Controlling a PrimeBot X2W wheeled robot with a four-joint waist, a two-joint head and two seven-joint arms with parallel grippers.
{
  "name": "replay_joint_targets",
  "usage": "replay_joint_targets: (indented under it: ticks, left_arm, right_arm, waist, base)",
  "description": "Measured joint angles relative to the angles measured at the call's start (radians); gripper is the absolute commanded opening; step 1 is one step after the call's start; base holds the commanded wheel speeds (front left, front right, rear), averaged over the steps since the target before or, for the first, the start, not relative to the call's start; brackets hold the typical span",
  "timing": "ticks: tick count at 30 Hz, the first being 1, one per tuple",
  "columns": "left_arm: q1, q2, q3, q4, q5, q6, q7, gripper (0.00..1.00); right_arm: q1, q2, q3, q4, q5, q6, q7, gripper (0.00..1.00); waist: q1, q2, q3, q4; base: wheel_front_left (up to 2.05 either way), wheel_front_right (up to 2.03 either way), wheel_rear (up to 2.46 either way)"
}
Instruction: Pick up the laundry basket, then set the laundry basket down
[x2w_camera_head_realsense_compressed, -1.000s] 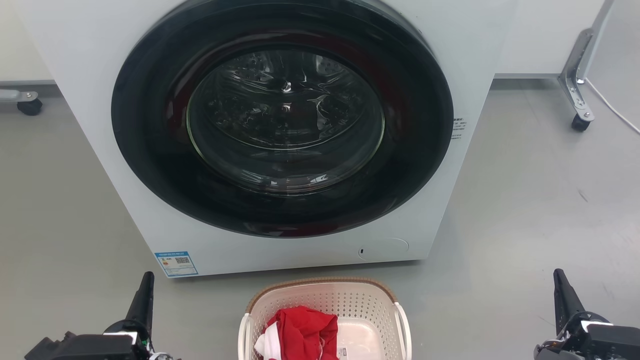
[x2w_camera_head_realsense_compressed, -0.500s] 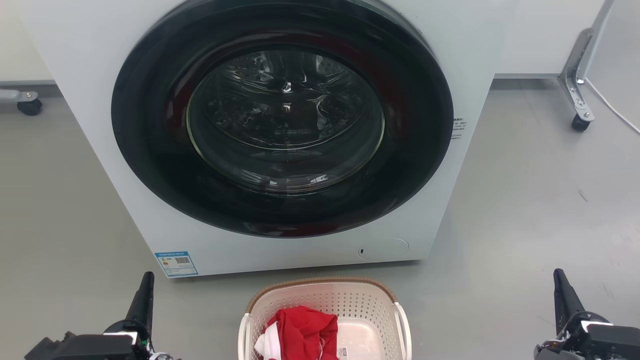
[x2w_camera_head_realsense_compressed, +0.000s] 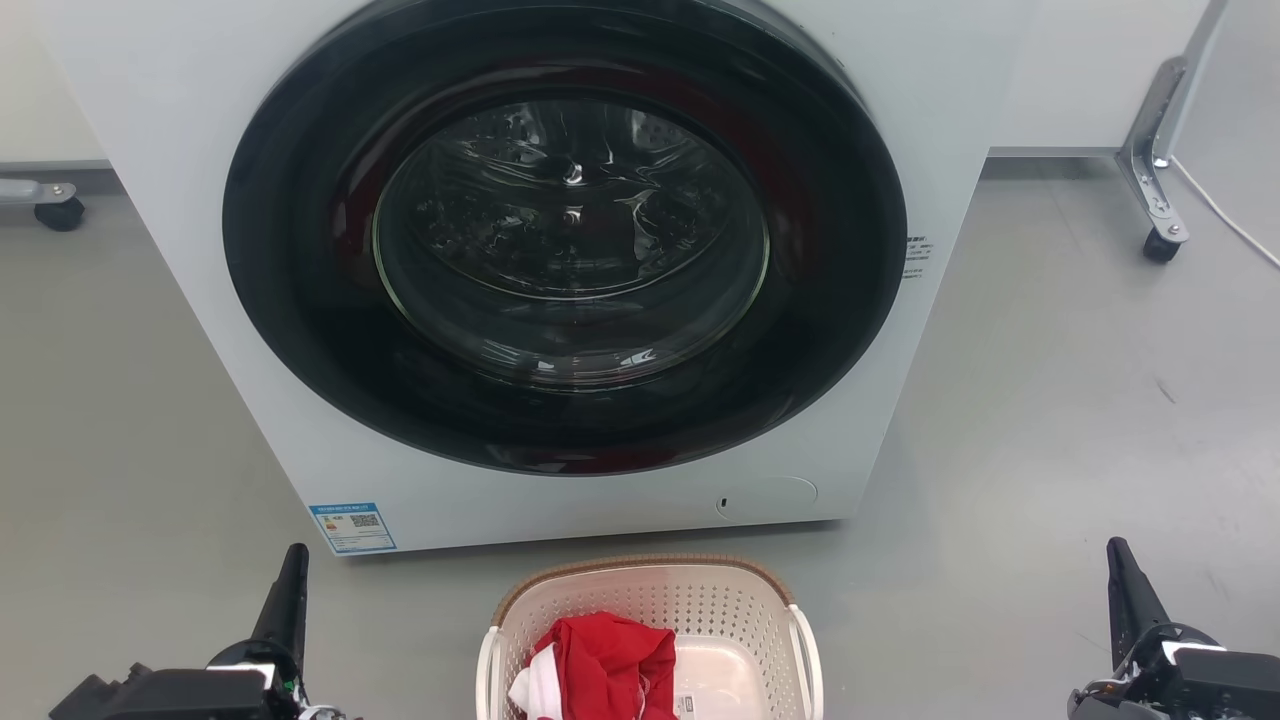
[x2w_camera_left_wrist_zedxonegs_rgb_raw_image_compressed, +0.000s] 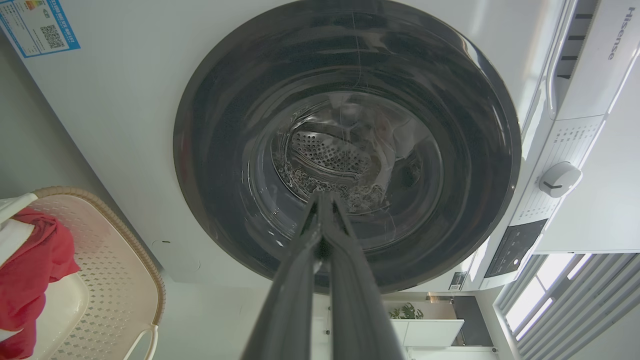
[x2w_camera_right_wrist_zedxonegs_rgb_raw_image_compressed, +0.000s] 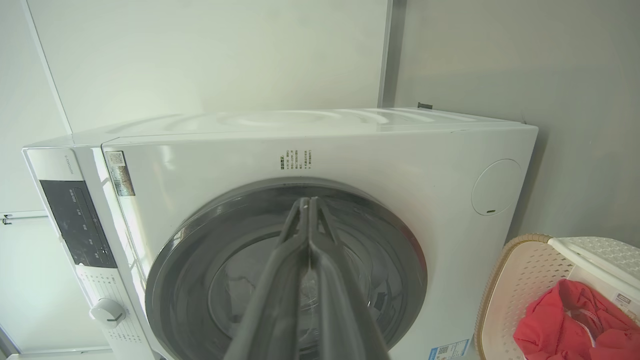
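The cream-white perforated laundry basket (x2w_camera_head_realsense_compressed: 735, 605) with a brown woven-look rim stands on the floor at the bottom centre of the head view, just in front of the washer, holding red and white clothes (x2w_camera_head_realsense_compressed: 600, 660). It also lies at the left edge of the left wrist view as the basket (x2w_camera_left_wrist_zedxonegs_rgb_raw_image_compressed: 115, 280) and at the lower right of the right wrist view as the basket (x2w_camera_right_wrist_zedxonegs_rgb_raw_image_compressed: 520, 290). My left gripper (x2w_camera_head_realsense_compressed: 290, 580) is well to the basket's left, shut and empty. My right gripper (x2w_camera_head_realsense_compressed: 1120, 575) is far to its right, shut and empty. Neither touches the basket.
A white front-loading washer (x2w_camera_head_realsense_compressed: 180, 150) with its round dark door (x2w_camera_head_realsense_compressed: 565, 235) shut stands right behind the basket. A wheeled metal leg (x2w_camera_head_realsense_compressed: 1155, 200) stands at the back right, another caster (x2w_camera_head_realsense_compressed: 58, 212) at the back left. Grey floor (x2w_camera_head_realsense_compressed: 1050, 420) lies on both sides.
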Motion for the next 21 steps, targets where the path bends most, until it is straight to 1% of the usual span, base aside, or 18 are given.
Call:
replay_joint_targets:
  ticks: [21]
  left_arm:
    - [0.000,0.000,0.000,0.001,0.000,0.000,0.000,0.00]
  right_arm:
    - [0.000,0.000,0.000,0.000,0.001,0.000,0.000,0.00]
  waist:
    - [0.0000,0.0000,0.000,0.000]
  base:
    - [0.00,0.00,0.00]
